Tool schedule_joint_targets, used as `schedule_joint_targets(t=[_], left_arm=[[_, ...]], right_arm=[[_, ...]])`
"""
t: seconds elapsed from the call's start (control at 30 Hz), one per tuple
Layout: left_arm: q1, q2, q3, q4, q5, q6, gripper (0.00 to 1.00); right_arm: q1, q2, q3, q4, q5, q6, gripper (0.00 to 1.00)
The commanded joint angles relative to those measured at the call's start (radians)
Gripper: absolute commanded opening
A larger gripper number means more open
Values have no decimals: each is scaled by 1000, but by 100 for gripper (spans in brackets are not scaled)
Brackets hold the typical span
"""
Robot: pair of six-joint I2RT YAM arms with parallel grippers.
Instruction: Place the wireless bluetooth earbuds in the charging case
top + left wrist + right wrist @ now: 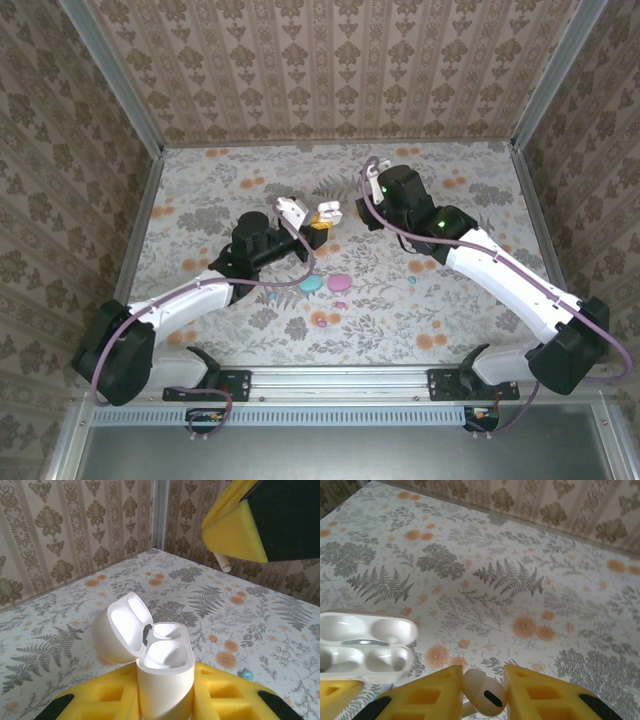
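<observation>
Floral tabletop inside damask-papered walls, case and earbud held above it.
The left gripper pinches the white case, lid up; the right gripper pinches the whitish earbud just beside it, over the surface's middle.

Light is bright, even and diffuse, with soft shadows. The white charging case is nearly blown out in the left wrist view and blurred at the lower left of the right wrist view.

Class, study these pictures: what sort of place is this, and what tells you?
Probably an enclosed robot test cell: two robot arms bolted to a rail, wallpapered walls in a metal frame.
</observation>
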Motion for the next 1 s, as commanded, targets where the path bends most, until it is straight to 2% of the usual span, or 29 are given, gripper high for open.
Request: schedule_joint_targets(t=[0.0,0.47,0.97], left_arm=[[-10,6,39,64,36,-24,26],[-28,-8,64,65,53,-39,26],[-28,-18,68,74,58,-48,26]], right_arm=[[19,-1,37,31,6,-85,28],[38,15,50,72,-112,-83,28],[48,44,48,99,-26,-121,28]])
